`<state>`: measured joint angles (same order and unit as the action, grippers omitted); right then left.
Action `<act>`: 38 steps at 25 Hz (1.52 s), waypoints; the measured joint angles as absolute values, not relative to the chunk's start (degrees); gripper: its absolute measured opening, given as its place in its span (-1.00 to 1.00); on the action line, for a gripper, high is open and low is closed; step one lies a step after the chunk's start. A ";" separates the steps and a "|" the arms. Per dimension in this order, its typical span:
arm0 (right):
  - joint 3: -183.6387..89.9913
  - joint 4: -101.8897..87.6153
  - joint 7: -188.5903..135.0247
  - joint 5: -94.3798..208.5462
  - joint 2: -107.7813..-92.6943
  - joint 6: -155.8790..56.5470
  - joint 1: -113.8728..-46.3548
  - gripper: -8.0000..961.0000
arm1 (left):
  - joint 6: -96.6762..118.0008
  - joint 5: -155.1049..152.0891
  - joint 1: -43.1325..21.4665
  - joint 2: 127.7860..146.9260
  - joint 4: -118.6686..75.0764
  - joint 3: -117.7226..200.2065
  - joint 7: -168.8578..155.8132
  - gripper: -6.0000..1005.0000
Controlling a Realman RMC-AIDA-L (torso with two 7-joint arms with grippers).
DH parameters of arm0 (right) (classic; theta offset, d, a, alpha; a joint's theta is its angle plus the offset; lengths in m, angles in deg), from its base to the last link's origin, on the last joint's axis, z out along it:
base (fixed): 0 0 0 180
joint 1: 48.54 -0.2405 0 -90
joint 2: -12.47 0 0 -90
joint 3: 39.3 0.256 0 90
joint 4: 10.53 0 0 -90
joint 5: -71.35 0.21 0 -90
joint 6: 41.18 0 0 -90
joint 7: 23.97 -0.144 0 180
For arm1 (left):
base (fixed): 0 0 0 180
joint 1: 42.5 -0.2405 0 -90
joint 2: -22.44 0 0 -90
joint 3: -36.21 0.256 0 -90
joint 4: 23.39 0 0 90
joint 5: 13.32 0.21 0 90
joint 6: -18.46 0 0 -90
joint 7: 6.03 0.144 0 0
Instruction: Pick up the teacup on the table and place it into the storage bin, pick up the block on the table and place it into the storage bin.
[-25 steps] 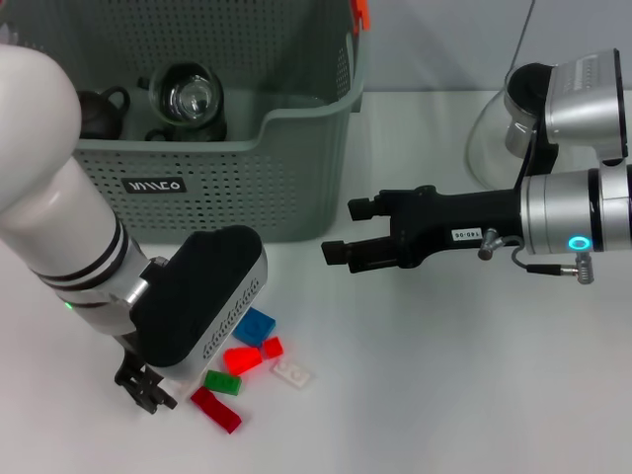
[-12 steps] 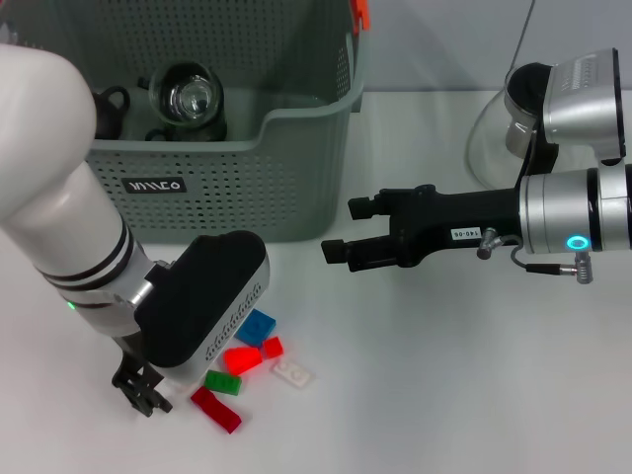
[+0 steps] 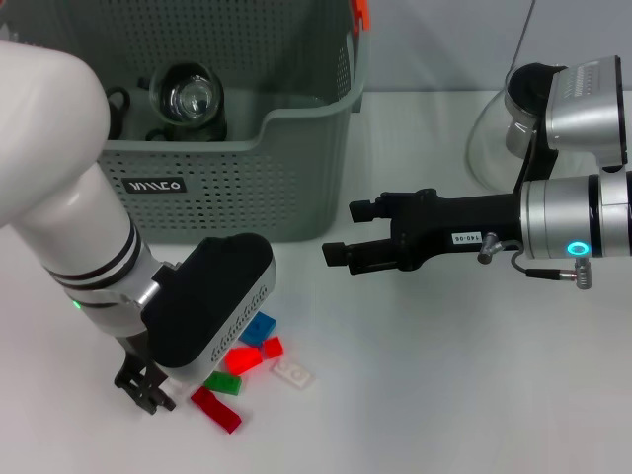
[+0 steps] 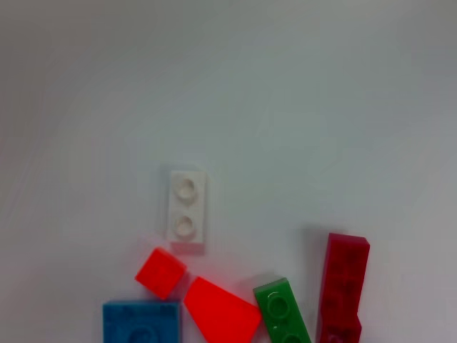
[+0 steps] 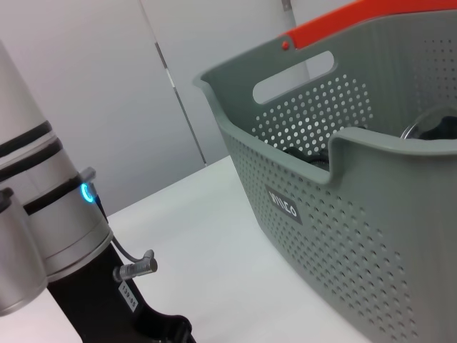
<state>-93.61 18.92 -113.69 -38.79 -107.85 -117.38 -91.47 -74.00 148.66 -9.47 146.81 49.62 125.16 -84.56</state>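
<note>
Several small blocks lie in a cluster on the white table: blue [image 3: 261, 326], orange-red [image 3: 241, 358], small red [image 3: 273, 346], white [image 3: 290, 372], green [image 3: 222, 383] and dark red [image 3: 215, 409]. The left wrist view looks straight down on the white block [image 4: 187, 211] and its neighbours. My left gripper [image 3: 144, 388] hangs low just left of the cluster, beside the dark red block. The grey-green storage bin [image 3: 227, 188] stands behind, with a dark teacup [image 3: 190, 99] inside. My right gripper [image 3: 341, 233] hovers open to the right of the bin, holding nothing.
A clear glass dome [image 3: 491, 138] stands at the back right. The bin's orange clip [image 3: 361, 12] sits on its far right rim. The bin fills about the right half of the right wrist view. My bulky left wrist housing [image 3: 207, 311] overhangs the blue block.
My left arm has drifted slightly right and lower over the block cluster, covering more of the blue block. The right arm and the blocks have stayed put.
</note>
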 joint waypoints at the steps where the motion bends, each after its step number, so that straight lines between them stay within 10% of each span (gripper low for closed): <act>1: -93.61 18.87 -113.63 -38.77 -107.85 -117.38 -91.46 0.91 | -74.02 148.66 -9.37 146.81 49.60 125.15 -84.66 0.38; 17: -93.44 18.68 -113.34 -38.77 -107.76 -117.39 -91.42 0.91 | -79.18 147.94 -7.51 146.75 51.49 120.89 -86.51 -0.20; 27: -93.44 18.93 -112.38 -38.78 -107.47 -117.40 -90.84 0.91 | -95.48 130.47 -3.45 145.84 54.79 84.34 -89.90 -0.19; 38: -93.70 18.94 -111.75 -38.88 -107.41 -117.74 -90.26 0.91 | -73.16 115.31 2.90 133.32 43.09 65.91 -112.82 -0.17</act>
